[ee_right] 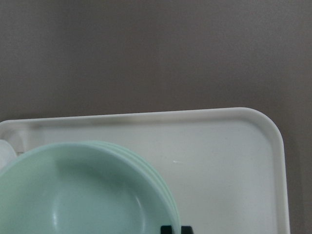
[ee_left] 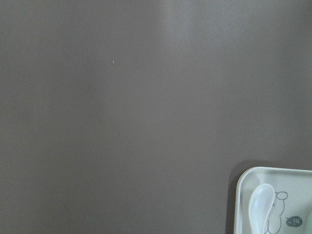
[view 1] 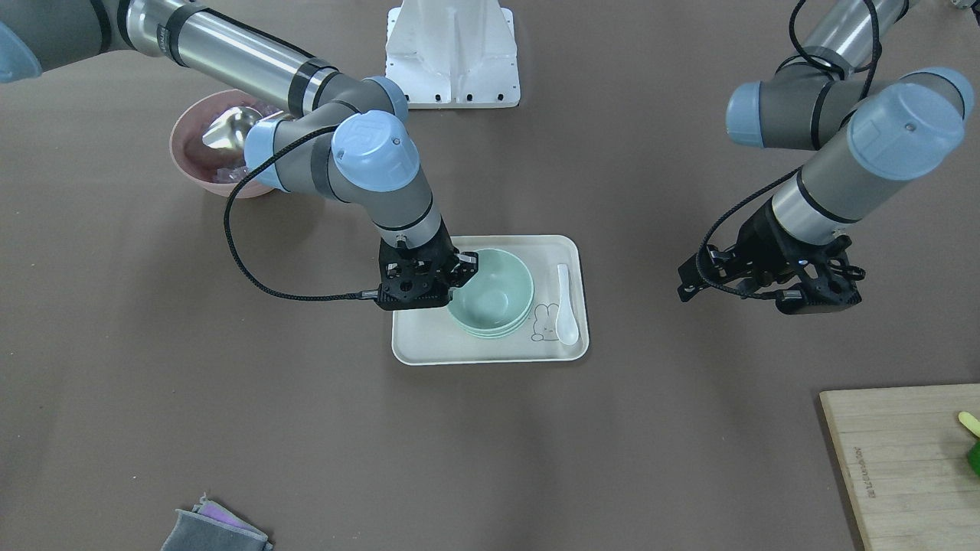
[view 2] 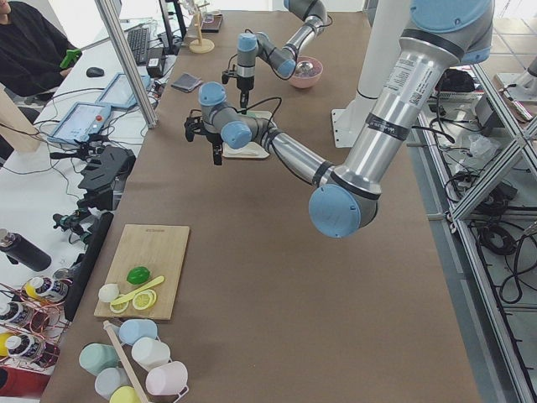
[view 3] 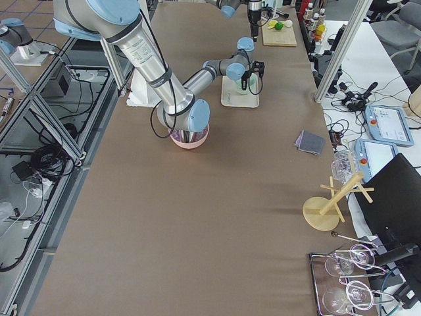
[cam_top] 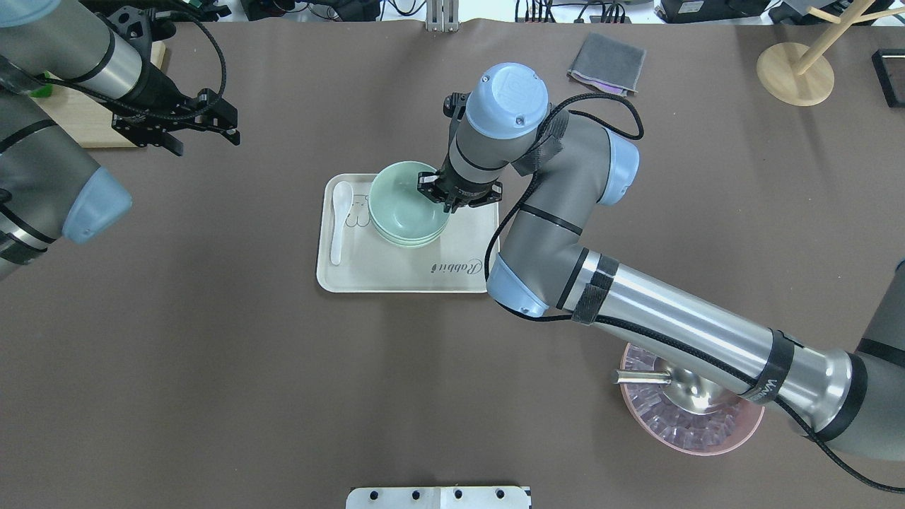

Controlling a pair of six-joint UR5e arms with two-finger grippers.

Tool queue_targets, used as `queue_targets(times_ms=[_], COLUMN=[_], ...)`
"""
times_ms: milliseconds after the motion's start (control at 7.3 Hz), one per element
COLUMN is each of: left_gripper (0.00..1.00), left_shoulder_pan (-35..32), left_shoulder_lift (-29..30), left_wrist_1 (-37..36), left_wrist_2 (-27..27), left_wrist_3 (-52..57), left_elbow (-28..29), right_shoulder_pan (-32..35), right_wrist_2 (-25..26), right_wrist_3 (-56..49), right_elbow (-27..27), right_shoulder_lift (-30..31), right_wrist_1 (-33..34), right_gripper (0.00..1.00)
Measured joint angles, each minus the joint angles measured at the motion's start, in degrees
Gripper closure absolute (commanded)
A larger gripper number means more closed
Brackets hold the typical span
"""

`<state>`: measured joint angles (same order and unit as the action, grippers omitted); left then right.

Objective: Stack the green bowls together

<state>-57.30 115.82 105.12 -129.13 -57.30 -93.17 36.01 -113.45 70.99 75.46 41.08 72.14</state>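
Mint-green bowls (view 1: pixel 494 306) sit nested in one stack on the cream tray (view 1: pixel 429 344), a white spoon (view 1: pixel 565 306) beside them, mid worktop (view 1: pixel 230 421). Right gripper (view 1: pixel 462 268) jaws pinch the top bowl (ee_right: pixel 73 195) at its rim. Left gripper (cam_top: pixel 205 143) hangs over bare worktop, well apart, jaws spread and empty

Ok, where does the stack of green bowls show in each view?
Front-facing: green bowls at centre, on the cream tray.
Overhead: green bowls just left of centre.
Exterior left: too small to tell, far up the table.
Exterior right: green bowls top centre, tiny.
Left wrist: just a sliver of green bowl, bottom right edge.
Right wrist: green bowls bottom left.
Shared landmark: the cream tray under them.
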Motion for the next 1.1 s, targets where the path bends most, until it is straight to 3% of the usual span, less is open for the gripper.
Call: queue_targets(times_ms=[548, 822, 1096], left_gripper=[0.02, 0.02, 0.02], left_shoulder_pan=[-0.1, -0.2, -1.7], left_shoulder_lift=[0.1, 0.3, 0.5], left_wrist_1=[-0.2, -0.3, -2.0], left_wrist_2=[0.0, 0.0, -0.1], left_wrist_3=[0.0, 0.4, 3.7], left_elbow=[0.0, 0.3, 0.4], right_shoulder_pan=[1.2, 4.2, 8.0], right_wrist_2=[-1.3, -5.6, -8.7], right_wrist_3=[-1.6, -2.8, -9.1], right_elbow=[0.3, 0.5, 2.1], right_shoulder_lift=[0.2, 0.9, 2.0], right_wrist_1=[0.1, 0.5, 6.8], right_gripper=[0.0, 0.0, 0.0])
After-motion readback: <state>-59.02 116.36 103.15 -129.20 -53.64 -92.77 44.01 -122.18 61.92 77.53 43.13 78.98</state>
